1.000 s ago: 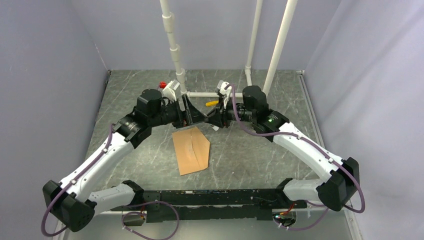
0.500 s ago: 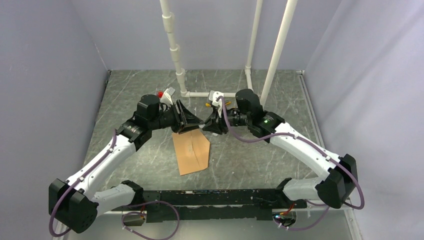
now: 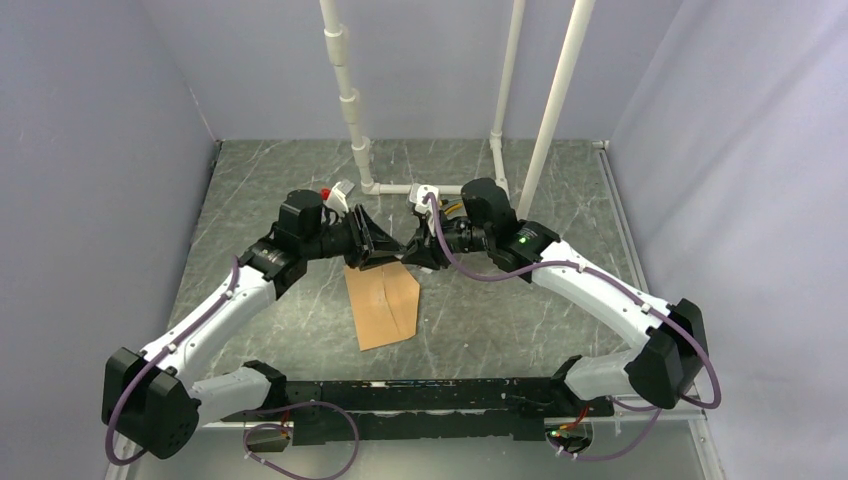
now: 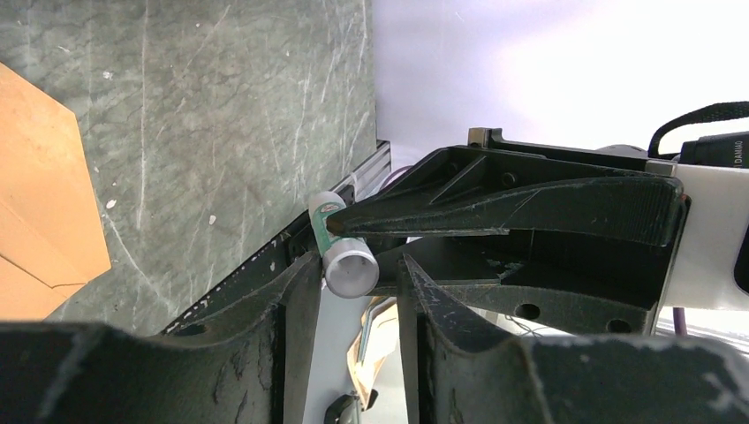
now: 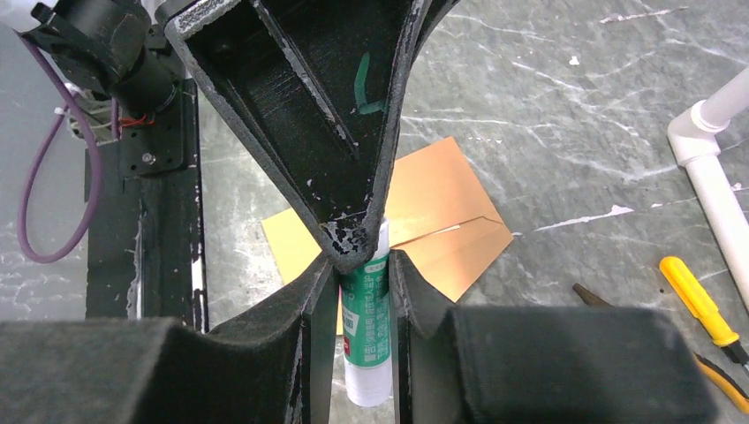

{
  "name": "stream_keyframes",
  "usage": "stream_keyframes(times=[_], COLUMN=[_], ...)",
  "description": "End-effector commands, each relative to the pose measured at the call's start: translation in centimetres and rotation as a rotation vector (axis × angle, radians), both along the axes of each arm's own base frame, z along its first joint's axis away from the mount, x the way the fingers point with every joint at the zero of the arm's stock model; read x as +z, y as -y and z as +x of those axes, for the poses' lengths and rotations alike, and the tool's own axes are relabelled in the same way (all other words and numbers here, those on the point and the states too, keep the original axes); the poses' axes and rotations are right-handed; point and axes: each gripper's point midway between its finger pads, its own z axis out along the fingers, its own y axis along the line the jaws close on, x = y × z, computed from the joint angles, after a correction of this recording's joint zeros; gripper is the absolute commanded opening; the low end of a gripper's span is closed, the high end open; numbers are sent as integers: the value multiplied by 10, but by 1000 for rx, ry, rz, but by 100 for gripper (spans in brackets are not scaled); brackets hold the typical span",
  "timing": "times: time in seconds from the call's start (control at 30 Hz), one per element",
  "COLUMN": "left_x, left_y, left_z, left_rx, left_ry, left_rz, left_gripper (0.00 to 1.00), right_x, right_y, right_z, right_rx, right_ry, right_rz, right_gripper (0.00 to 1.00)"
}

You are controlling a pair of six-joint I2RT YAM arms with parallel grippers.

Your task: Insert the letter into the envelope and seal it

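Left gripper (image 4: 353,265) has narrowed since a second ago, jaws round the end of the glue stick (image 5: 366,353), can't tell if it's gripping. Right gripper (image 5: 364,265) clamps that smooth white tube. Flat kraft envelope (image 3: 382,305) lies at their 6 o'clock.

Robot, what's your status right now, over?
Right gripper shut on glue stick. Left gripper around its far end, grip unclear. Envelope flat on table below, letter not in sight. Yellow-handled tool lies clear of it.
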Motion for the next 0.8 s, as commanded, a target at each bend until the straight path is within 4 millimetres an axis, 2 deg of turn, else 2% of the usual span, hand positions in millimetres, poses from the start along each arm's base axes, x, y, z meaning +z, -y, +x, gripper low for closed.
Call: stream_keyframes(times=[0.0, 0.1, 0.2, 0.27, 0.3, 0.4, 0.43, 0.57, 0.67, 0.77], left_x=[2, -3, -2, 1, 3, 11, 14, 35, 51, 59], left_y=[7, 8, 9, 9, 9, 7, 6, 8, 10, 8], left_z=[-9, -10, -11, -9, -8, -5, -4, -11, -20, -22], left_rx=[-73, -94, -117, -119, -118, -123, -133, -224, -281, -287], left_ry=[-5, -22, -17, 2, 14, 58, 70, 137, 175, 182], left_rz=[-30, -15, -13, 3, 9, 17, 15, -57, -122, -137], left_gripper=[41, 31, 4, 3, 2, 3, 2, 2, 2, 2], right_x=[33, 33, 31, 26, 24, 16, 14, 12, 15, 52], right_y=[-8, -8, -8, -6, -4, 7, 12, 31, 39, 41], right_z=[-1, 0, 3, 5, 6, 6, 4, -1, -6, -23], right_rx=[46, 43, 25, 3, -12, -72, -89, -185, -293, -302], right_ry=[85, 83, 65, 38, 27, 22, 20, -24, -190, -297], right_rz=[79, 76, 60, 30, 17, 0, 1, 64, 208, 473], right_gripper=[19, 19, 22, 29, 36, 69, 75, 81, 82, 83])
